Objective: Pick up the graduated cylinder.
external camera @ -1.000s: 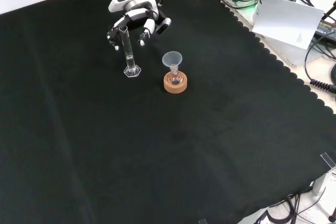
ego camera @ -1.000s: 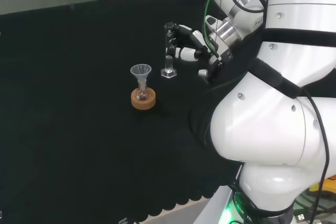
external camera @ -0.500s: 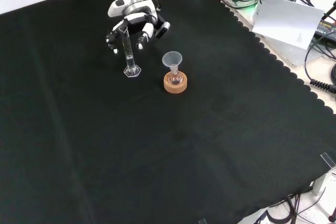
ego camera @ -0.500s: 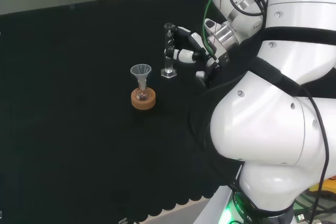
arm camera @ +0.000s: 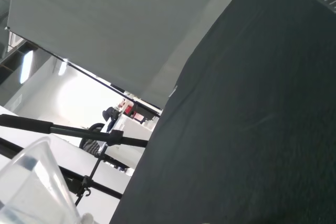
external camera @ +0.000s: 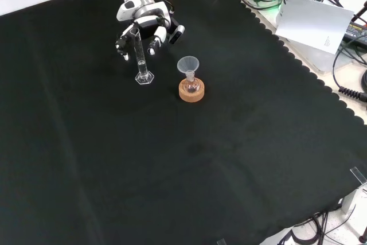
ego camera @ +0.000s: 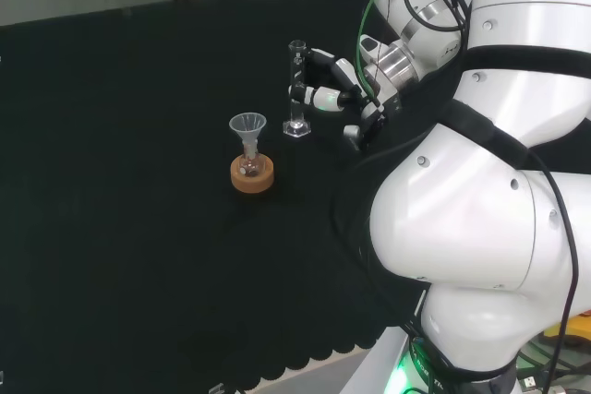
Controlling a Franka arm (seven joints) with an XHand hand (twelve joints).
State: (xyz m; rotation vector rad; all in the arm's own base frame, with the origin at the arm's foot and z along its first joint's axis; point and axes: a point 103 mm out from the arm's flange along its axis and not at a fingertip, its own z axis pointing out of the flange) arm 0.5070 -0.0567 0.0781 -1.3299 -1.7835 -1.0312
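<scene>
Clear glass graduated cylinder (ego camera: 296, 89) stands upright on its hexagonal foot, partly curled fingers of the black-and-white hand (ego camera: 334, 87) around it.
Front view shows fingers (external camera: 155, 39) flanking the tube; beside the hand, a clear funnel (external camera: 188, 65) sits in a small cork-ringed flask (external camera: 191, 88).

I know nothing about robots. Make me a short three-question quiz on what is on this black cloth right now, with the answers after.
1. True or false: the graduated cylinder is lying on its side.
2. What sits in the neck of the small flask on the cork ring?
A. a stopper
B. a funnel
C. a spoon
3. In the front view, is the hand nearer the cylinder or the flask?

Key
1. False: it stands upright on its base.
2. B, a clear funnel.
3. The cylinder: the fingers reach round its upper part.
</scene>
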